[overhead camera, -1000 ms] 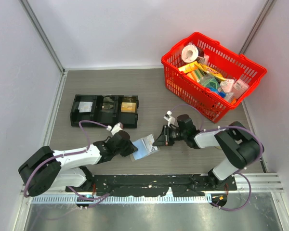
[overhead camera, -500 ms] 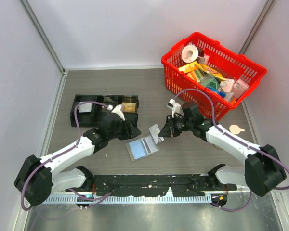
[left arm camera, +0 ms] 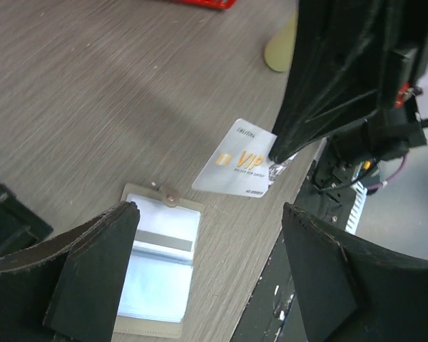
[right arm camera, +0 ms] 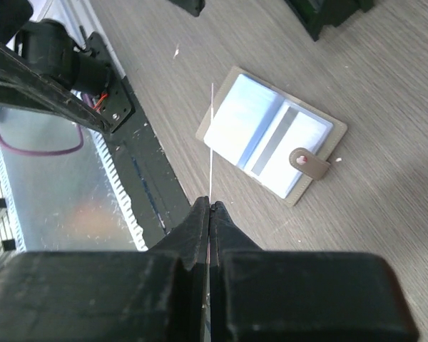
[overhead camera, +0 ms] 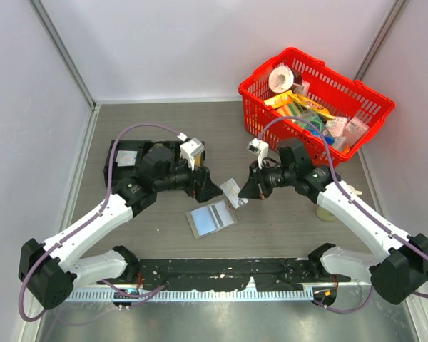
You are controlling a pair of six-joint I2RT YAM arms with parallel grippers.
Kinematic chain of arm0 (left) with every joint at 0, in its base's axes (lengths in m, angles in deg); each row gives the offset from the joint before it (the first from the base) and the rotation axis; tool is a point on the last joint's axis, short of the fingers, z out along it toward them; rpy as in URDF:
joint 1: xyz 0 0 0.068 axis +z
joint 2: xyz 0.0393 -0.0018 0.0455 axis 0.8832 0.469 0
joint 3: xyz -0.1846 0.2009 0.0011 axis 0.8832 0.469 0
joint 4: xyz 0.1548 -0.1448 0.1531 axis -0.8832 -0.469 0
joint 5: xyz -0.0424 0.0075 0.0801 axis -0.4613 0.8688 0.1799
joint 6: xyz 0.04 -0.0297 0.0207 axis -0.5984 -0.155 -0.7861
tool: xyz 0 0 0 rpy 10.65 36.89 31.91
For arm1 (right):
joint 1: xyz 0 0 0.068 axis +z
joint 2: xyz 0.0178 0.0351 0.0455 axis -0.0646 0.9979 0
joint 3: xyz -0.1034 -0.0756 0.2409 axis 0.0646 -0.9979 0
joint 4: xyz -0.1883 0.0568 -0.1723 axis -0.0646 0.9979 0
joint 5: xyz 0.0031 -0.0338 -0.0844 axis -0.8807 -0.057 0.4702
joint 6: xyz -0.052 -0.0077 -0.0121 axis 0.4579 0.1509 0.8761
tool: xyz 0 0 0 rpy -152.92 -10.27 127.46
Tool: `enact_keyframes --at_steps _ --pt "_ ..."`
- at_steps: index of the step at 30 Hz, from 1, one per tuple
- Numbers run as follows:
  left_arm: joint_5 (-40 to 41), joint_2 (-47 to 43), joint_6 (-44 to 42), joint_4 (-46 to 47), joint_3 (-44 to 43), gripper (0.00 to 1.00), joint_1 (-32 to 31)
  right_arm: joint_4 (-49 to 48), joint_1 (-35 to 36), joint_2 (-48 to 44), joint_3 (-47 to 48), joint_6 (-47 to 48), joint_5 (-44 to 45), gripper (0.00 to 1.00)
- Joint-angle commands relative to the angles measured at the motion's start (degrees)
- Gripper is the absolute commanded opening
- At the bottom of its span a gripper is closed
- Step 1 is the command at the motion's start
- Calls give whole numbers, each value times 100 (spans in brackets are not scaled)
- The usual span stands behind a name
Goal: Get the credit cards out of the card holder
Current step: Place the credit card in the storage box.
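Just above the open card holder [overhead camera: 211,218], which lies flat on the worktop [overhead camera: 285,235] with its pale blue pocket panels facing up and its snap tab loose, the right pincer [overhead camera: 245,194] has its fingers pressed together on one corner of a credit card [overhead camera: 231,192]. The card is held in the air, clear of the holder. From the left wrist view its face reads "VIP" in gold [left arm camera: 241,168], and from the right wrist view it shows only as a thin edge [right arm camera: 211,142] rising from the closed fingertips. So I'd say one card is out, though it is not yet set down anywhere. The left pincer [overhead camera: 212,191] hangs above the holder's far-left side with its fingers spread wide around nothing, and nothing is pinning the holder down. How many cards are left I can't tell. The clear pockets look pale and full-ish, with a grey stripe across one panel [right arm camera: 272,140], but no separate card edges stand out. By my reckoning this card needs placing beside the holder, then the pockets need checking again.
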Motion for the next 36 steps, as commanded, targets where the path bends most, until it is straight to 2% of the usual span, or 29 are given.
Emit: enact_keyframes --at_steps 1,5,9,12,17,20,21,22,23,24,25,27,29,31,36 --pt "-934 -133 -1042 -267 -371 85 18 59 74 -291 216 355 -628 1" --pt "-1662 42 -1157 -119 -477 82 27 -82 136 -362 216 364 -971 1" --pt "-2454 367 -1114 49 -574 72 18 -170 189 -424 225 399 -1068 1" --pt "-2744 517 -1035 119 -618 62 27 -206 215 -459 225 417 -1121 1" --pt "-2912 518 -973 269 -583 31 27 -294 224 -459 164 399 -1129 1" --pt "-2886 447 -982 251 -565 4 27 -381 232 -467 94 364 -1121 1" --pt "-2834 421 -982 234 -548 0 27 -416 224 -476 76 355 -1112 1" --pt "-2755 369 -982 216 -539 0 27 -443 224 -494 58 329 -1086 2" --pt "-2623 316 -990 164 -530 0 18 -452 232 -529 49 312 -998 4" --pt "-2439 272 -1008 93 -513 0 27 -495 224 -546 23 277 -937 15" --pt "-2168 210 -1043 -3 -512 0 44 -522 224 -590 6 241 -771 20" --pt "-1562 105 -1122 -301 -530 0 114 -575 224 -652 -38 171 -489 49" --pt "-929 -18 -1096 -626 -582 0 316 -592 224 -670 -74 101 -278 63" --pt "-409 -150 -965 -925 -644 0 640 -601 224 -678 -83 22 -93 74" --pt "909 -493 -648 -1830 -837 0 1896 -663 224 -696 -144 -119 337 82"
